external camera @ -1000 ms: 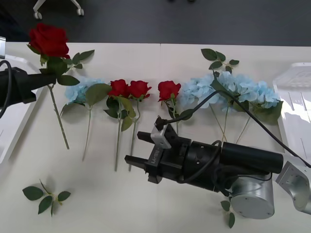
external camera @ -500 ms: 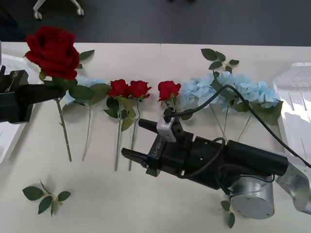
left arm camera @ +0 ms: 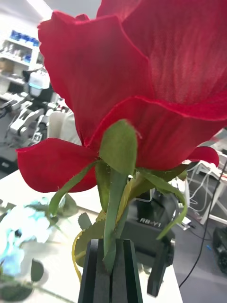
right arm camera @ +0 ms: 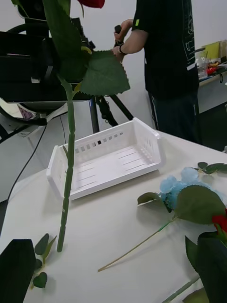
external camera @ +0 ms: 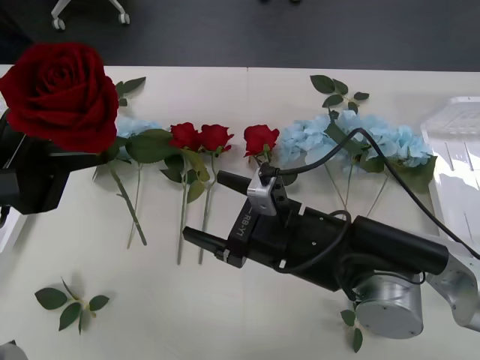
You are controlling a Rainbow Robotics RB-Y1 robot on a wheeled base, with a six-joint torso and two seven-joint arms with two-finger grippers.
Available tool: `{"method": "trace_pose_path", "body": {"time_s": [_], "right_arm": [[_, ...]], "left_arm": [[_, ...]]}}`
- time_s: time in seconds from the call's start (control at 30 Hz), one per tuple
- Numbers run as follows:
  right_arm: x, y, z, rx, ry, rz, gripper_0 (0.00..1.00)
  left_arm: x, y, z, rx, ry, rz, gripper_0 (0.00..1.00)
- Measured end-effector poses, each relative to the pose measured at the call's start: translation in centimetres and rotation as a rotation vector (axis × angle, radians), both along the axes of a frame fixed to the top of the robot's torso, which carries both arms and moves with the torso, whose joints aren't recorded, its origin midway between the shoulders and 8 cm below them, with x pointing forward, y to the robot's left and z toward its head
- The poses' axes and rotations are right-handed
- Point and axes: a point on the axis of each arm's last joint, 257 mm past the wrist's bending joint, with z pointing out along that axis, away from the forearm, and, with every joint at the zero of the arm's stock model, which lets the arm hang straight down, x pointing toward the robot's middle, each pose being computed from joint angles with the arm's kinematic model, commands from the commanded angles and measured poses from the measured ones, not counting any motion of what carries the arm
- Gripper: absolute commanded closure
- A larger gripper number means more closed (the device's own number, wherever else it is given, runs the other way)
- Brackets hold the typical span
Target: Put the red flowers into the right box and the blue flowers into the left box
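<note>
handover was judged the step in hand: the left gripper (left arm camera: 109, 277), its black fingers pressed together on the stem just under the bloom, held one rose (external camera: 61, 94) lifted high above the table's left side, stem hanging free. the right gripper (external camera: 214, 210) was seen over the middle of the table, fingers spread apart and empty, pointed toward that hanging stem (right arm camera: 67, 165). to be done well, the stem would need to be taken low, clear of the big leaf, and the left grip loosened only once the right fingers were closed, since the rose belonged in the right box (external camera: 456, 142) at the table's far right edge.

three more red roses (external camera: 215, 138) lay in a row at mid-table, the blue flowers (external camera: 360, 135) to their right and one blue cluster (external camera: 133, 127) near the left end. the left box (right arm camera: 111, 158) was seen from the right wrist, past the stem.

much was hidden or cut off: the right box was cropped by the edge, the left box was masked in the front view by the left arm, the lower stems of the blue flowers were covered by the right arm, and the contents of the right box could not be made out.
</note>
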Motion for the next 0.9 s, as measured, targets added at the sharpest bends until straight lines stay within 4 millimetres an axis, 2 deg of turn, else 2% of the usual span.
{"method": "trace_pose_path", "body": {"time_s": [0.23, 0.43, 0.63, 0.9], "right_arm": [[-1.3, 2.4, -0.5, -0.012, 0.038, 0.042, 0.0], [-2.1, 4.5, 0.1, 0.021, 0.057, 0.067, 0.0], [-1.7, 6.2, -0.2, 0.041, 0.057, 0.062, 0.0], [0.1, 8.3, -1.0, 0.032, 0.037, 0.045, 0.0]], "left_arm": [[0.2, -1.7, 1.8, -0.086, -0.025, -0.066, 1.0], [1.4, -3.0, 1.6, -0.09, -0.019, -0.1, 1.0], [2.2, -4.5, 1.6, -0.079, 0.009, -0.144, 1.0], [2.1, -5.4, 1.7, -0.107, 0.014, -0.159, 1.0]]}}
